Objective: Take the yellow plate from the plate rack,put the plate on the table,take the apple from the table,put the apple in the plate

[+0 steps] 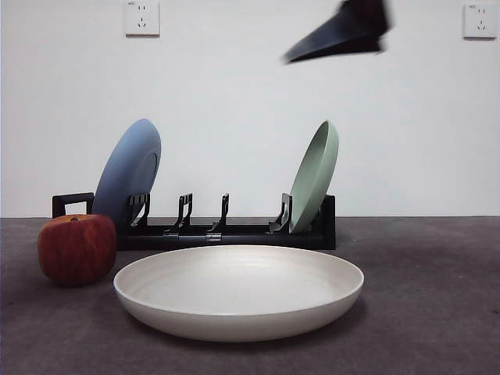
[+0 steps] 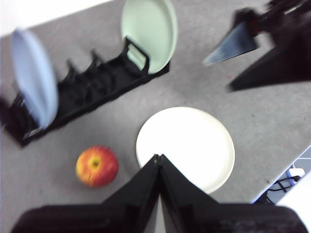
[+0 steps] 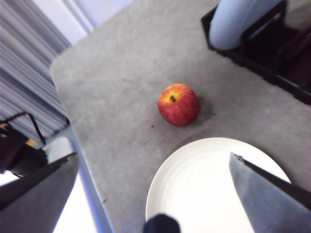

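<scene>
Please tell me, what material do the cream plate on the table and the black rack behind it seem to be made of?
The wide, shallow cream plate looks like matte ceramic or melamine: its surface is dull with soft shading, without sharp reflections, and faint concentric rings show inside. The pictures cannot decide between these.

The long, low black rack appears to be moulded plastic: its upright dividers are thin and uniformly black with a slight sheen.

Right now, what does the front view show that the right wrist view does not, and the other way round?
Only the front view shows the pale green plate standing in the plate rack, and two wall sockets. Only the right wrist view shows the open right gripper close up, above the table's edge. Both show the apple on the table beside the yellow plate, not touching it, and the blue plate in the rack.
</scene>
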`<state>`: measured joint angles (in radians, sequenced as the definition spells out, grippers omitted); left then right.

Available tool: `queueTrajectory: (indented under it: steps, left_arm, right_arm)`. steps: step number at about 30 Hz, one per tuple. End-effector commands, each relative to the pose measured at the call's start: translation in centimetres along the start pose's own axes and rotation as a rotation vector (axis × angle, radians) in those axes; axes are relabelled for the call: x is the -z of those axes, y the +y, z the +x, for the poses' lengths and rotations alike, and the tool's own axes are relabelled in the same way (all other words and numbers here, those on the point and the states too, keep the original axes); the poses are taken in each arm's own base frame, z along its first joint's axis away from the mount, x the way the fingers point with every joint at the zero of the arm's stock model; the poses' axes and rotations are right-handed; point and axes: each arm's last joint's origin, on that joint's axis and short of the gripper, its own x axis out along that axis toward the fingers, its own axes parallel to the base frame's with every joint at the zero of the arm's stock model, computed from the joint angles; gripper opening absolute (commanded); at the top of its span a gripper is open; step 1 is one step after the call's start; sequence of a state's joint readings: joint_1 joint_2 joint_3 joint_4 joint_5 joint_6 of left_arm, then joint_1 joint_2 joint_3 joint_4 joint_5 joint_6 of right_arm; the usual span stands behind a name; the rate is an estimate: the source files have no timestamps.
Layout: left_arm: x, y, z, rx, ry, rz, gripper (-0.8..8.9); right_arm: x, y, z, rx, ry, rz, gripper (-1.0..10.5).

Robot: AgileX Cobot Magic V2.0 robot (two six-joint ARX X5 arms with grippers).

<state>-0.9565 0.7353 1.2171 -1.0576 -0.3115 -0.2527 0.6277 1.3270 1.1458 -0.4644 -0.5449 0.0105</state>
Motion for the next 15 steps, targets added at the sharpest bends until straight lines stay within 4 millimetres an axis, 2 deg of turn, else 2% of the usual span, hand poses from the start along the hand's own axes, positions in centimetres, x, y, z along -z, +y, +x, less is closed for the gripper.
queueTrajectory:
  steps: [1,7,11,13,15]
  left_arm:
    - [0.6,0.4,-0.7,-0.007,0.007,-0.06,-0.07]
    - [1.9,1.1,-1.7,-0.025,0.064,-0.06,-0.07]
    - [2.5,1.4,-2.1,-0.035,0.097,-0.051,-0.07]
    - [2.6,1.4,-2.2,-0.035,0.099,-0.05,-0.07]
    - [2.7,1.5,-2.3,-0.037,0.105,-0.045,-0.07]
  right_arm:
    - [-1.5,0.1,2.7,-0.01,0.035,-0.051,5.7]
    - [-4.7,0.3,8.4,0.018,0.156,-0.125,5.7]
    - [-6.0,0.5,11.9,0.049,0.217,-0.169,5.8]
    - [-6.5,0.4,13.6,0.063,0.236,-0.179,6.4]
    - [-6.8,0.4,16.1,0.069,0.256,-0.188,6.6]
